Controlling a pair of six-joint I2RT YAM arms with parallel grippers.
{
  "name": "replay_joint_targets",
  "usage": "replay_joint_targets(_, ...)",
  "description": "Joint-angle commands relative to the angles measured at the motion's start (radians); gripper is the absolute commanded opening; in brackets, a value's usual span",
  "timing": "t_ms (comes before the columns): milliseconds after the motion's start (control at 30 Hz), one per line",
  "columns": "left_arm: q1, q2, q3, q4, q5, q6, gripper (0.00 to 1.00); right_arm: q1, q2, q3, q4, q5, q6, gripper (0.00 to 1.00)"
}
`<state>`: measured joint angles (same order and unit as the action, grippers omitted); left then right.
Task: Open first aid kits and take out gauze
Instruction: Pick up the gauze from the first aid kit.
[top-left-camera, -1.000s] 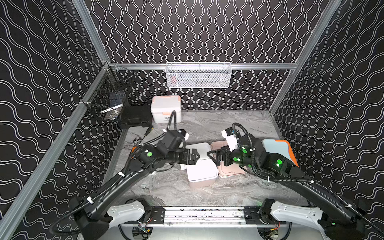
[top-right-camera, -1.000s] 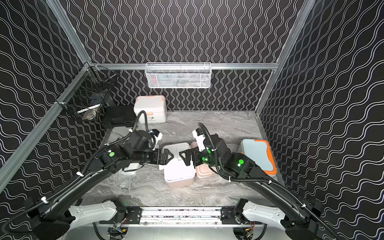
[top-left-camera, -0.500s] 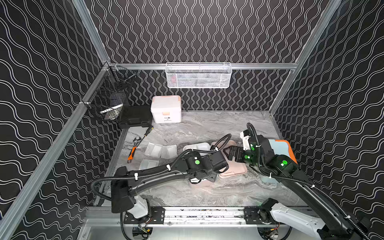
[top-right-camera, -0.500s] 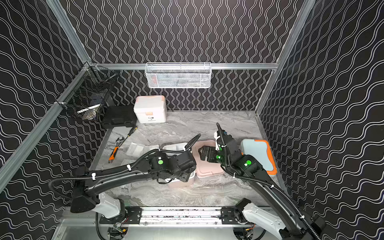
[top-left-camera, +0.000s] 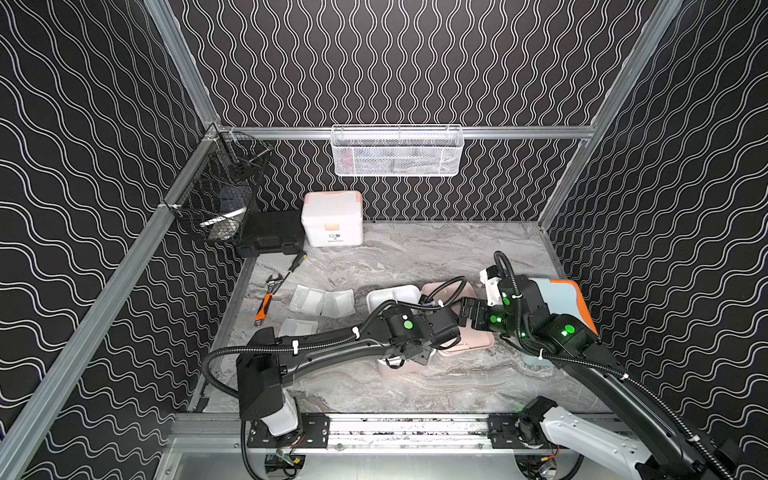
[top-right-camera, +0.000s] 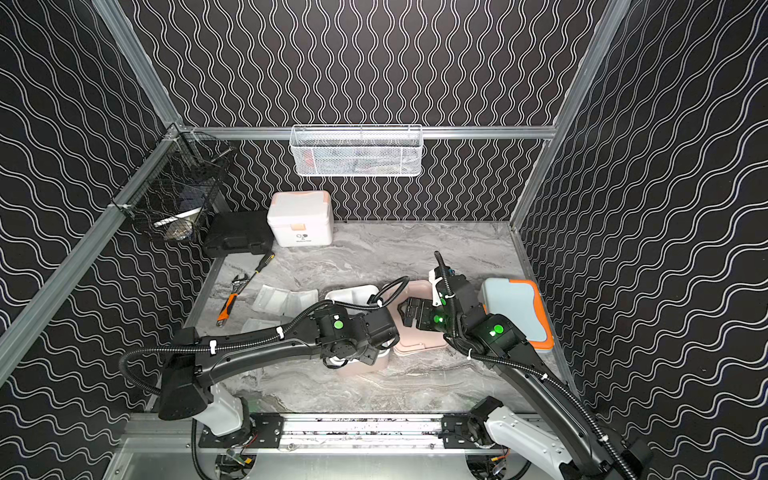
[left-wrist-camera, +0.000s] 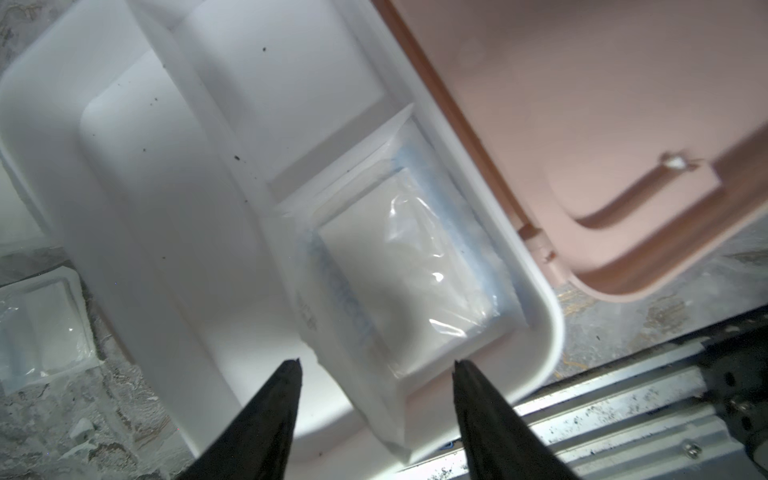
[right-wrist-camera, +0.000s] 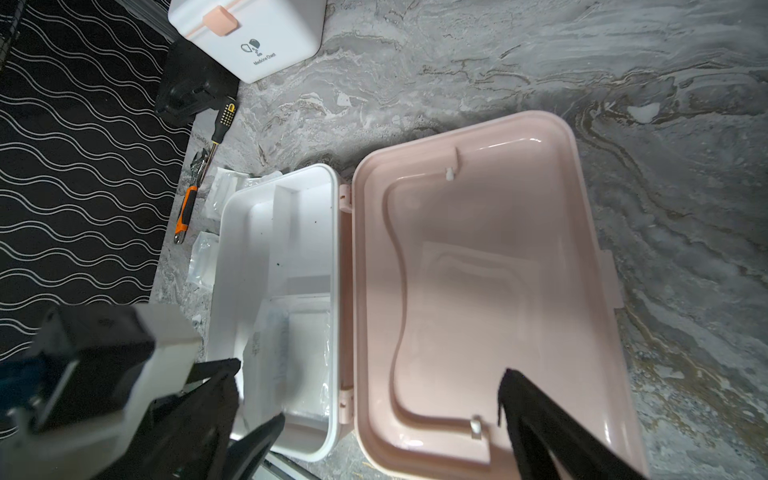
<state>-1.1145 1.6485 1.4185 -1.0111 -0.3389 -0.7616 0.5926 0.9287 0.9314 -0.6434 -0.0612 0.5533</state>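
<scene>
Gauze packet (left-wrist-camera: 399, 270), glossy white, inside pink kit (left-wrist-camera: 602, 104), left gripper (left-wrist-camera: 376, 365) closing towards it, right gripper (top-right-camera: 409, 312) spread.

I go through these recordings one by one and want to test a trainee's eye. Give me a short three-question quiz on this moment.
1. True or false: the white kit at the back stands open.
2. The gauze packet by the left gripper lies in: A the blue kit, B the white tray, C the wire basket.
3. Which gripper hangs over the open pink lid?
Key: 1 false; 2 B; 3 the right gripper.
</scene>
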Motion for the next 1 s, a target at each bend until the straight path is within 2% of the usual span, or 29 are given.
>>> replay_joint_targets(0,0.026,-0.014,-0.028,0.029,0.016,-0.016,0.54,-0.001,0.005,-0.002,0.021,-0.027,0.001,1.00)
replay_joint_targets(267,0.056,-0.044,-0.074,0.101,0.074,-0.008,0.24,-0.002,0.005,-0.011,0.025,-0.045,0.002,1.00)
replay_joint_targets(567,0.064,-0.074,-0.078,0.091,0.064,-0.008,0.12,-0.002,0.020,-0.005,0.031,-0.063,0.003,1.00)
replay_joint_targets(800,0.068,-0.112,-0.073,0.086,0.057,-0.007,0.08,-0.002,0.038,0.003,0.037,-0.099,-0.001,1.00)
replay_joint_targets(967,0.080,-0.150,-0.081,0.098,0.066,0.007,0.00,-0.002,0.042,0.008,0.057,-0.171,-0.021,1.00)
